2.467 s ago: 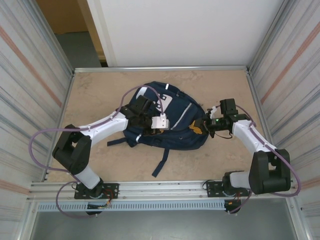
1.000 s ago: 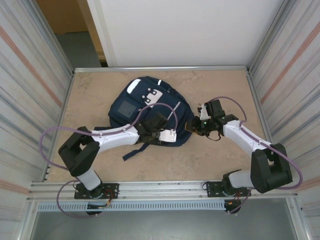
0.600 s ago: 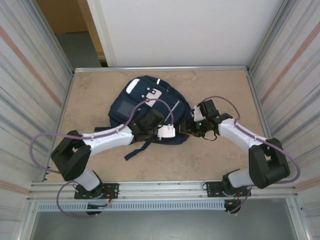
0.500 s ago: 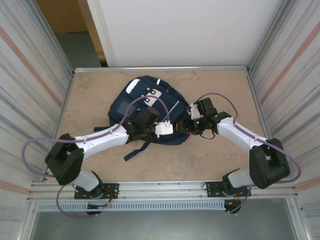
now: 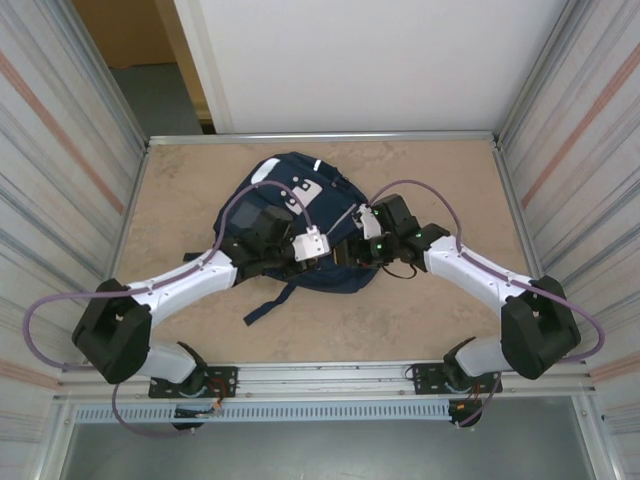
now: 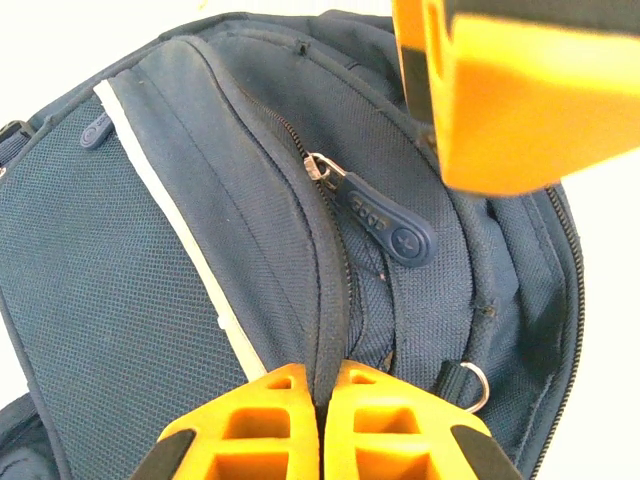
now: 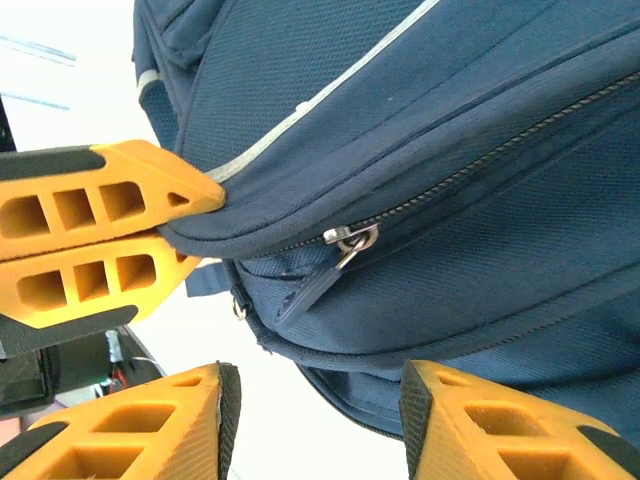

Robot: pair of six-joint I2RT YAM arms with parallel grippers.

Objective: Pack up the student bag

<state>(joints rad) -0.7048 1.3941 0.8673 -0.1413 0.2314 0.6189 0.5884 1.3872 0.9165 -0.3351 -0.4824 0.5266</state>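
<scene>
One navy student bag (image 5: 330,185) lies flat on the tan table (image 5: 440,170), toward its far edge. On it, the left gripper (image 6: 322,400) pinches a fabric fold beside the zipper pull (image 6: 385,222), while the right gripper (image 7: 310,410) hovers close, jaws spread.

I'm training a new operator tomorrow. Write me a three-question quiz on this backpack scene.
1. True or false: the left gripper is shut on a fold of the student bag.
2. What does the open right gripper face? A) zipper pull B) shoulder strap C) pencil pouch
3. Fill in: the student bag lies on the ____.
Key: 1 true; 2 A; 3 table.
</scene>
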